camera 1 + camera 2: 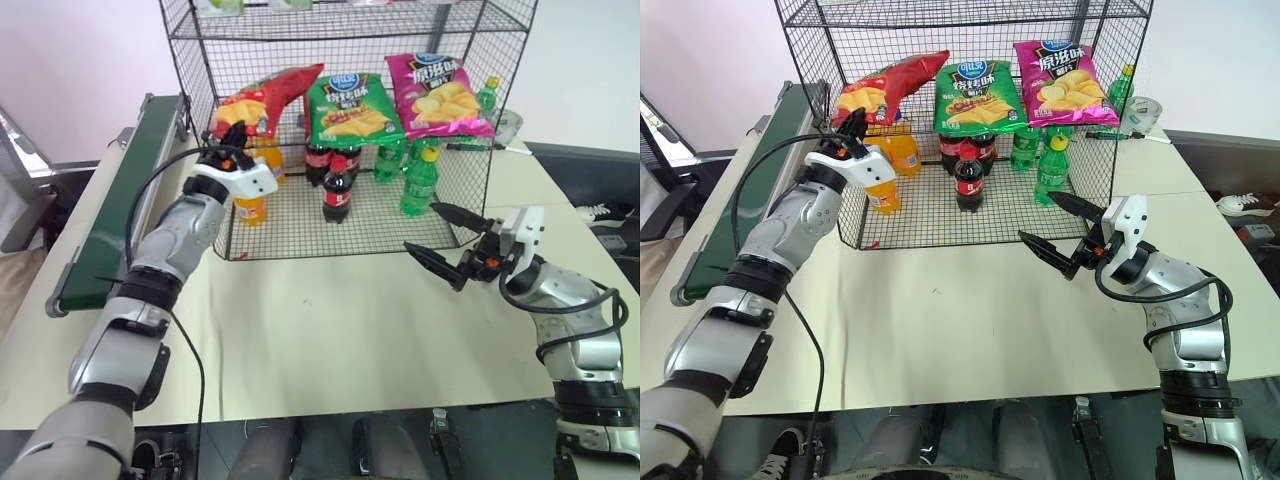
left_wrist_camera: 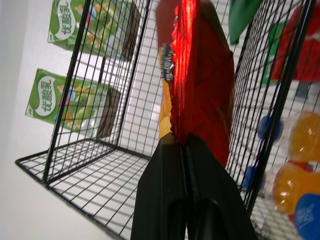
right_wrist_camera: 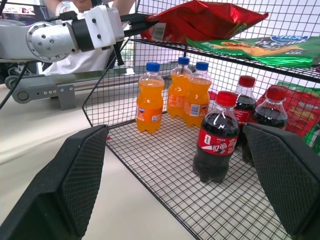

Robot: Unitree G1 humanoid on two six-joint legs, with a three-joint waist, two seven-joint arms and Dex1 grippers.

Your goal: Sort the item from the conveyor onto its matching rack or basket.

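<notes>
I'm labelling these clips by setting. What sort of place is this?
Probably a lab mock-up of shop stocking: a black wire rack of crisp bags and drinks, a green conveyor, and a plain table.

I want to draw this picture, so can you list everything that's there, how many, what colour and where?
Shiny red crisp bag: one, red, on the rack's middle shelf, left end, pinched by the left gripper.
Green crisp bag: one, green, middle shelf, centre.
Magenta crisp bag: one, pink, middle shelf, right.
Orange drink bottles: three, orange with blue caps, bottom shelf, left.
Cola bottles: three, dark with red caps, bottom shelf, centre.
Green bottles: several, bottom shelf, right.
Black wire-mesh rack: one, on the table.
Dark-green conveyor belt: one, left of the table.
Cream table: one.
Left gripper: shut on the red bag.
Right gripper: open, beside the rack.
</notes>
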